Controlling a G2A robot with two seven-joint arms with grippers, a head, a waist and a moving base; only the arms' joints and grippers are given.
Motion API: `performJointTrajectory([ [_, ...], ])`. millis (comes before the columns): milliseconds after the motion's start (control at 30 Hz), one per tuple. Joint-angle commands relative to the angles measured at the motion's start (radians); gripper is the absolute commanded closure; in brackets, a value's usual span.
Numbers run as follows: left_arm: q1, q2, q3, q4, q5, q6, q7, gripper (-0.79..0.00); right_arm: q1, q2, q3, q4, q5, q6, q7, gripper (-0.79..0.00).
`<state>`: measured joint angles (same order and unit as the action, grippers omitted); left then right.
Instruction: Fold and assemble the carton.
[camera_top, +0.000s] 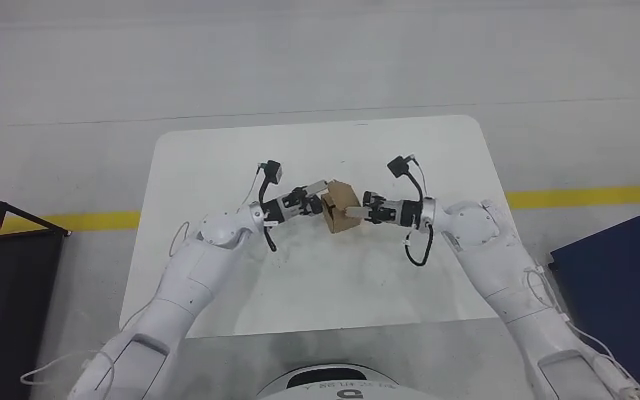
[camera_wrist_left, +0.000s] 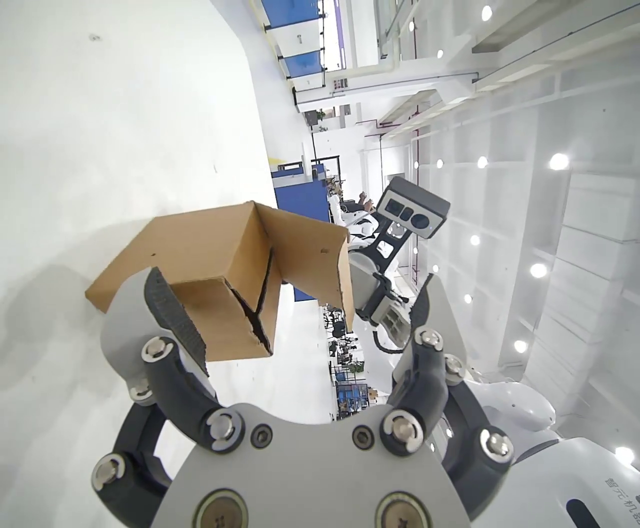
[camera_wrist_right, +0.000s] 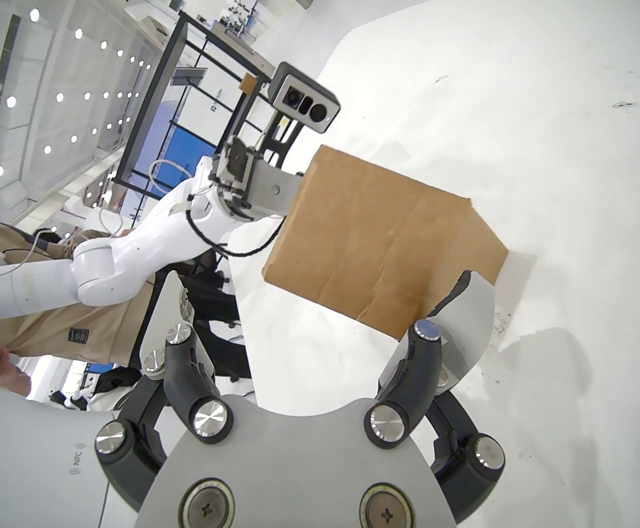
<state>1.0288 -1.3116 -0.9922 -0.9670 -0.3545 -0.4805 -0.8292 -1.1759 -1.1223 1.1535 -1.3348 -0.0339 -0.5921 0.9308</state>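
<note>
A small brown carton (camera_top: 341, 205) sits near the middle of the white table (camera_top: 250, 290), between my two grippers. My left gripper (camera_top: 312, 204) is at its left end, open. In the left wrist view one ribbed finger (camera_wrist_left: 172, 320) lies against the carton's (camera_wrist_left: 210, 250) folded end, where the flaps meet in a seam; the other finger (camera_wrist_left: 432, 320) stands clear. One flap (camera_wrist_left: 315, 260) sticks out toward the right gripper (camera_wrist_left: 382, 305). My right gripper (camera_wrist_right: 320, 305) is open at the carton's (camera_wrist_right: 385, 235) other end, one finger (camera_wrist_right: 467, 305) at a lower corner. The left gripper (camera_wrist_right: 260, 187) touches the left side.
The table's bare surface surrounds the carton on all sides. A black frame (camera_top: 25, 225) stands off the table's left edge and a dark blue unit (camera_top: 600, 270) off its right. A yellow line (camera_top: 570, 197) runs along the floor.
</note>
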Motion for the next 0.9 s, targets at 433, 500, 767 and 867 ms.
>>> performJointTrajectory([
  [433,-0.132,-0.044,0.055,0.151,-0.040,-0.053,-0.010,-0.785,-0.107,0.047,0.094,-0.162,0.007,-0.002,0.093,-0.785],
  [500,-0.135,-0.047,0.055,0.157,-0.044,-0.066,-0.013,-0.785,-0.108,0.050,0.110,-0.148,-0.042,0.027,0.047,-0.785],
  [767,-0.088,-0.036,0.029,0.109,-0.045,-0.072,-0.013,-0.785,-0.040,0.032,0.023,-0.034,-0.099,0.044,-0.036,-0.699],
  [867,-0.064,-0.031,0.017,0.082,-0.046,-0.060,-0.007,-0.785,-0.015,0.022,-0.022,-0.007,-0.076,0.011,-0.026,-0.711],
])
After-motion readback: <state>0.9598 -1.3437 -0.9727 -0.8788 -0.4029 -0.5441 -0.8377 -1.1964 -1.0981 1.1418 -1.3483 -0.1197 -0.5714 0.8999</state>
